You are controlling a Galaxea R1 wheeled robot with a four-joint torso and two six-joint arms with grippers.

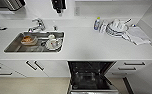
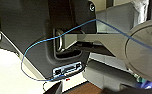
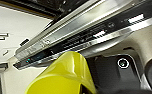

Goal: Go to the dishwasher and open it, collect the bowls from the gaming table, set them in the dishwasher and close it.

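Dishwasher [image 1: 92, 76] open under counter [image 1: 92, 47], yellow bowl [image 3: 64, 75] close (right wrist)

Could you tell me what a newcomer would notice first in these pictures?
Most striking is the dishwasher, standing open under the white counter, its dark inside showing. To its left, the steel sink holds dishes, and more crockery is stacked at the counter's back right beside a cloth. In the right wrist view, a bright yellow bowl sits close by the dishwasher door's edge.
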